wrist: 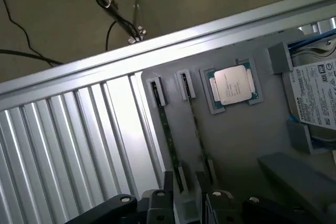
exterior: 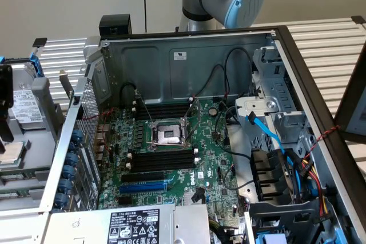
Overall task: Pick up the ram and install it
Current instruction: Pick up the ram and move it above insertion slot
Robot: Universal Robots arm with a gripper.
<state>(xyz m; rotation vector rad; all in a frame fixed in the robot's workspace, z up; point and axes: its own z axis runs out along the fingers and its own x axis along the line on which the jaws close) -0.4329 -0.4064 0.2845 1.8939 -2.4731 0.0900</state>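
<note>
The claw point(wrist: 185, 184) hangs released astride the near end of the ram point(wrist: 166, 129), which stands on edge in the grey tray point(wrist: 236, 145), so a skewed squeeze could clip the second stick point(wrist: 196, 124) just beyond one finger.

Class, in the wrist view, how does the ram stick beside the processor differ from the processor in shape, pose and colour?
Shape: the ram stick is long and thin; the processor is nearly square.
Pose: the ram stick stands on edge; the processor lies flat.
Colour: the ram stick shows a dark green edge; the processor a silvery lid with green border.
Both sit in the grey tray.
</note>
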